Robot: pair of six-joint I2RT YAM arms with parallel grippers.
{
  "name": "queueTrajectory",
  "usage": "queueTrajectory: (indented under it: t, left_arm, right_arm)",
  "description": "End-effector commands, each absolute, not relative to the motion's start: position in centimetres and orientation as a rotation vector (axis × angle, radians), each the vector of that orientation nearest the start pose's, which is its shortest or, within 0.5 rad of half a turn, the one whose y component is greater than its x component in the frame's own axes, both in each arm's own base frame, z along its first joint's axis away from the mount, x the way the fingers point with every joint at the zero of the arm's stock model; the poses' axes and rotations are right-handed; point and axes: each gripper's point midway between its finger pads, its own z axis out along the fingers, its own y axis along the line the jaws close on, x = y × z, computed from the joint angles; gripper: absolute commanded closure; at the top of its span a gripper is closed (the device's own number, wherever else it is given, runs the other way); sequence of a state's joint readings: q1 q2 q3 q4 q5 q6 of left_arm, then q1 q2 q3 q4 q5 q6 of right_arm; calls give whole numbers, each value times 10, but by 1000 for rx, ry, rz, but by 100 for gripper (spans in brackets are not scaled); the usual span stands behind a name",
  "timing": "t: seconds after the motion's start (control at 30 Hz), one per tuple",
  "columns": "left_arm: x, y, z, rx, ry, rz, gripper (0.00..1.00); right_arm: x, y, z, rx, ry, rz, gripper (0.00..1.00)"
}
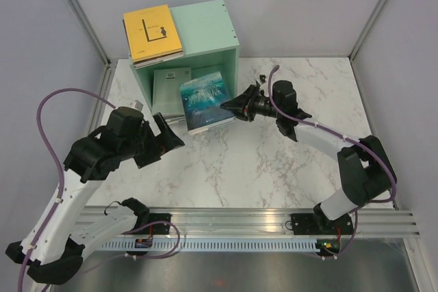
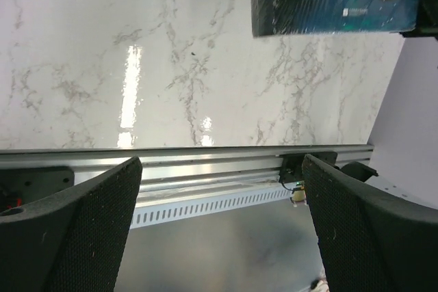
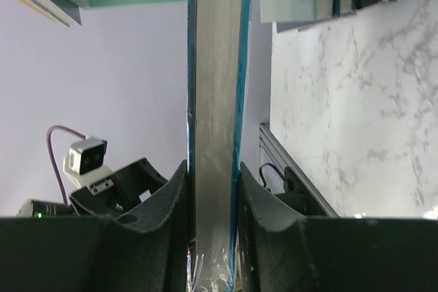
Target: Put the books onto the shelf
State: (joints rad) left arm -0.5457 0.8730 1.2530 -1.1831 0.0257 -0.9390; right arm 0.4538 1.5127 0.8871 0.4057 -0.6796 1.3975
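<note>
**Teal-blue book gripped at the shelf's mouth**

The white marbled surface (image 1: 274, 162) carries the mint-green shelf (image 1: 209, 29) at its far edge, with its open side toward the arms. A yellow-orange book (image 1: 152, 32) lies flat on the shelf's top, overhanging the left corner. At the opening, a pale mint-green book (image 1: 170, 90) lies beside a glossy, tilted teal-blue book (image 1: 205, 100) with cloudy white art. The right hand (image 1: 235, 107) is clenched on that book's right edge. The left hand (image 1: 168, 138) hangs released, fingers wide, grasping nothing.
</note>
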Motion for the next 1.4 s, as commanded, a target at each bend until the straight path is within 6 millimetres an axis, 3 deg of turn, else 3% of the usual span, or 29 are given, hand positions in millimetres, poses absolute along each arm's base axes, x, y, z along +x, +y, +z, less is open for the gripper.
queueTrajectory:
  t: [0.0, 0.27, 0.5, 0.77, 1.2, 1.27, 1.3, 1.33, 1.37]
  left_arm:
    - [154, -116, 272, -484, 2428, -572, 0]
    - [132, -96, 285, -508, 2420, -530, 0]
    - [118, -89, 281, -516, 2444, -529, 0]
    - [114, -86, 287, -451, 2457, -505, 0]
    - [116, -80, 297, -342, 2467, -431, 0]
    - [118, -79, 298, -336, 2464, -425, 0]
    - [118, -79, 298, -335, 2462, -424, 0]
    - [118, -79, 297, -335, 2464, -420, 0]
    - [119, -79, 298, -337, 2464, -420, 0]
  right_arm:
    - [337, 338, 322, 174, 1842, 1917, 100]
    - [394, 386, 323, 237, 1782, 1887, 100]
    - [424, 423, 310, 339, 1749, 1843, 100]
    - [438, 467, 299, 378, 1747, 1848, 100]
    - [453, 489, 256, 344, 1896, 1750, 100]
    - [452, 490, 247, 340, 1941, 1730, 90]
    - [451, 490, 245, 334, 1954, 1720, 70]
    - [449, 489, 239, 328, 1983, 1691, 63]
    - [448, 487, 240, 321, 1995, 1679, 47]
